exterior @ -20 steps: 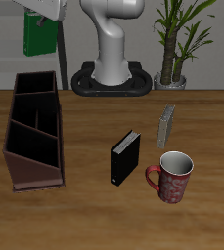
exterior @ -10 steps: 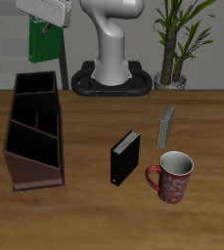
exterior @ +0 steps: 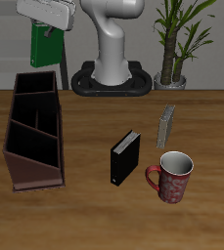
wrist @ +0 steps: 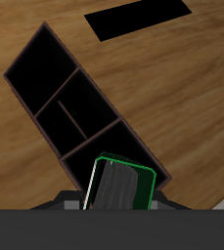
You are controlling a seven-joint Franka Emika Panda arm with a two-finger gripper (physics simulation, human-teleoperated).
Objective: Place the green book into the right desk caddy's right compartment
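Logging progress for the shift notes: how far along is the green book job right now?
Done: the green book is lifted off the table, gripped by the gripper. In hand: it hangs in the air above the right desk caddy, near its far end. Left: lowering it into the right compartment and releasing; all four compartments look empty.

Green book (exterior: pixel 43 46) upright, held above right desk caddy (exterior: pixel 32 130).

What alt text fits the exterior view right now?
The gripper holds the green book in the air above the back end of the right desk caddy. A black book, a grey book and a mug stand on the table.
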